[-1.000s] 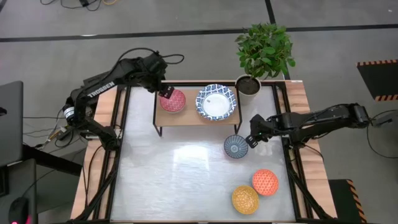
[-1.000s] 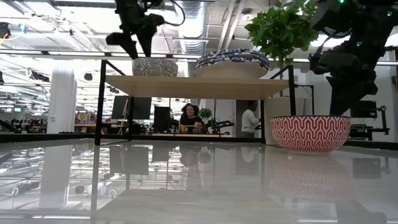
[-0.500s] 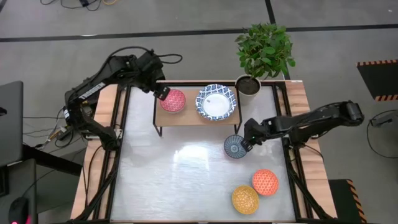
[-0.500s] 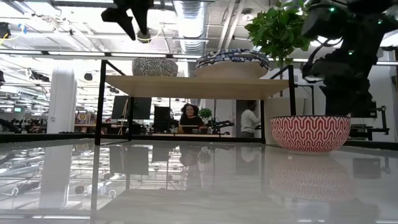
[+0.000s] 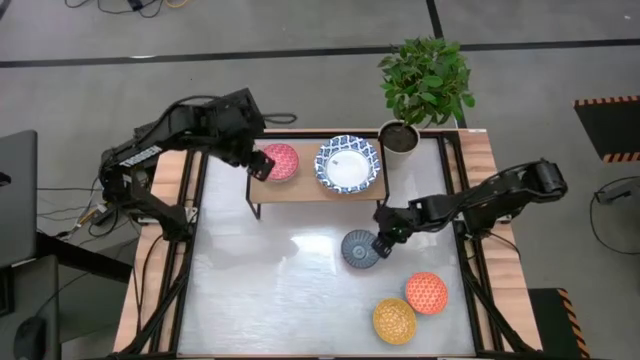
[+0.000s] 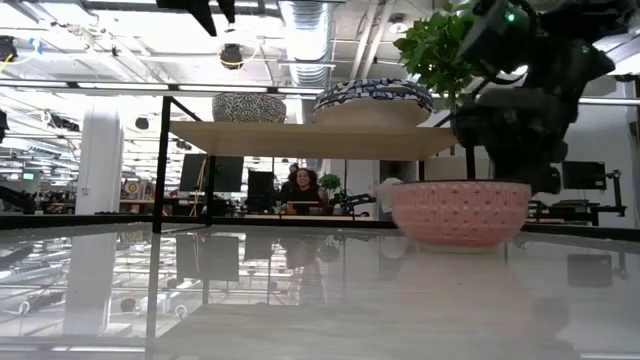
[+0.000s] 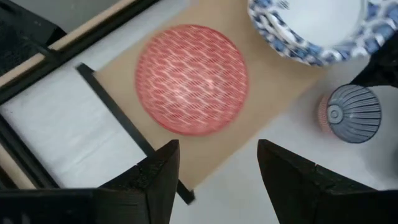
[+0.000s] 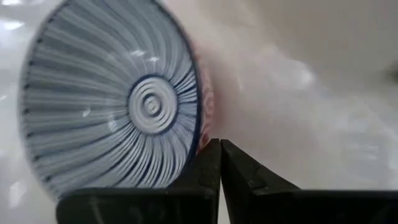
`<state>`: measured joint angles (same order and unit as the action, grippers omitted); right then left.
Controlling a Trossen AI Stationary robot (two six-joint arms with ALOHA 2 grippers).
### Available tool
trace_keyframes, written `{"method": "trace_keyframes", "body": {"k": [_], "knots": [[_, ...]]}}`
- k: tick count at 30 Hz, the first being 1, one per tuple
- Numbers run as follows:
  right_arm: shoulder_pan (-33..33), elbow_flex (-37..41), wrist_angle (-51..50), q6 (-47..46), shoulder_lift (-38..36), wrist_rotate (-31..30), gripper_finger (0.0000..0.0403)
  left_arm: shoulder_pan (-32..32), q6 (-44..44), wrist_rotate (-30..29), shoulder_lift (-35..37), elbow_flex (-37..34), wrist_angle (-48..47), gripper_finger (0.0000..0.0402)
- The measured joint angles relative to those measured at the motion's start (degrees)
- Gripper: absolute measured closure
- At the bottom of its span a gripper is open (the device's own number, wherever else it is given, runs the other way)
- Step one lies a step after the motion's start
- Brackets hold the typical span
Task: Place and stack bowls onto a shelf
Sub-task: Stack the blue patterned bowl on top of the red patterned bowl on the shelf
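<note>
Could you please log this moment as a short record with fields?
shelf: holds pink-red bowl and wide blue-and-white bowl
left gripper: jaws open, above the shelf's left end
right gripper: jaws shut and empty, pushing against outside of grey-blue bowl, over the table
table: orange-red bowl and yellow-orange bowl waiting

A glossy table (image 5: 290,290) framed in black is seen, with a low light-wood shelf (image 5: 300,189) set along its far side. On the shelf, a pink-red bowl (image 5: 279,161) is placed left of a wide blue-and-white bowl (image 5: 348,164). On the tabletop, nearer than the shelf, a grey-blue bowl (image 5: 357,249), an orange-red bowl (image 5: 427,292) and a yellow-orange bowl (image 5: 394,320) are found. A potted plant (image 5: 402,135) is stood just beside the shelf's right end.
</note>
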<state>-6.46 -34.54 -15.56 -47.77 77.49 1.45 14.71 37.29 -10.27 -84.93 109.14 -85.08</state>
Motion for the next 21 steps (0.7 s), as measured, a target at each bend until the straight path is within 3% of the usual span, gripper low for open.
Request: {"method": "trace_keyframes", "body": {"k": [3, 13, 21], "knots": [[-0.4, -1.0, 4.1, 2.8, 2.1, 2.9, 0.0373, -3.8, 2.4, -2.1, 0.0, 0.0, 0.0, 0.0201], [-1.5, -13.8, 3.3, 19.9, 12.3, 6.1, 0.037, -17.0, 14.7, -9.1, -0.5, 0.0, 0.3, 0.0201], [-1.5, -18.2, -5.8, 25.7, 12.6, 3.9, 0.0373, -28.3, 28.5, -17.2, -2.3, -4.1, 4.3, 0.0201]]}}
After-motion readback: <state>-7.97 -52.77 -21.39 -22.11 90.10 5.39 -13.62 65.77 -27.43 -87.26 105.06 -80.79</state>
